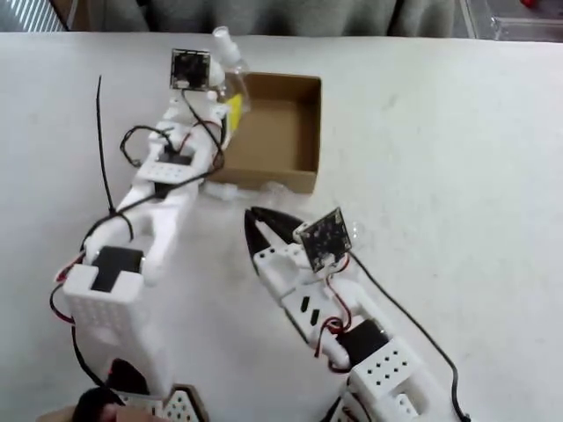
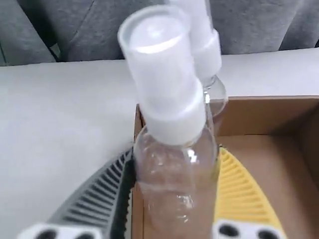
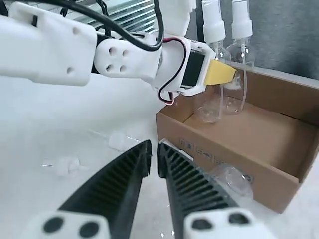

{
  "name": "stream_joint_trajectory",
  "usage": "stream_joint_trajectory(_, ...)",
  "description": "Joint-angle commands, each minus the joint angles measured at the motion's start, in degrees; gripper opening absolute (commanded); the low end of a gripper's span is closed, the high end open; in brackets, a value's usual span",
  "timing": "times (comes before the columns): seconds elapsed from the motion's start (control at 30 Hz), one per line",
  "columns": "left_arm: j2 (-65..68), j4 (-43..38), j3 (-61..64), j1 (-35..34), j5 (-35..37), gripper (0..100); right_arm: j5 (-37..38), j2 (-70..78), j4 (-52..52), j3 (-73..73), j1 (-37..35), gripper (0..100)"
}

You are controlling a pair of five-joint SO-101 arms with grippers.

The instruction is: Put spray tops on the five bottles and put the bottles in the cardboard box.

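Left end effector [image 2: 175,164] clamps a likely light, slippery bottle [image 2: 174,199] by its body at the cardboard box [image 1: 273,123] corner, upper left; right end effector [image 3: 153,149] together, empty.

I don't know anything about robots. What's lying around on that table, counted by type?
Bottles with spray tops: 2
Bottles lying outside the box: 2
Loose spray tops: 2
Cardboard box: 1
Total: 7
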Motion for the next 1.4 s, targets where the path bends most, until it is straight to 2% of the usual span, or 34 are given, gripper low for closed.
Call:
stream_joint_trajectory(0.0, -1.19, 0.0, -1.93, -1.71, 0.62, 19, 0.7, -1.01, -0.31, -0.97, 0.4, 1.5)
stream_joint_trajectory(0.3, -1.19, 2.64, -2.02, -1.63, 0.7, 28, 0.7, -1.01, -0.31, -0.97, 0.48, 1.5)
stream_joint_trajectory(0.67, -1.27, 2.99, -2.02, -1.8, 0.79, 34, 0.7, -1.01, -0.31, -0.97, 0.48, 1.5)
stream_joint_trajectory(0.77, -1.27, 5.19, -2.55, -1.8, 0.79, 36, 0.7, -1.01, -0.31, -0.97, 0.48, 1.5)
stream_joint_trajectory(1.0, -3.47, 5.71, -1.85, -1.89, 0.79, 37, 0.79, -1.01, -0.31, -0.97, 0.48, 1.5)
stream_joint_trajectory(1.37, -13.85, 6.77, 6.51, -1.89, 3.25, 37, 0.79, -1.01, -0.31, -0.97, 0.48, 1.5)
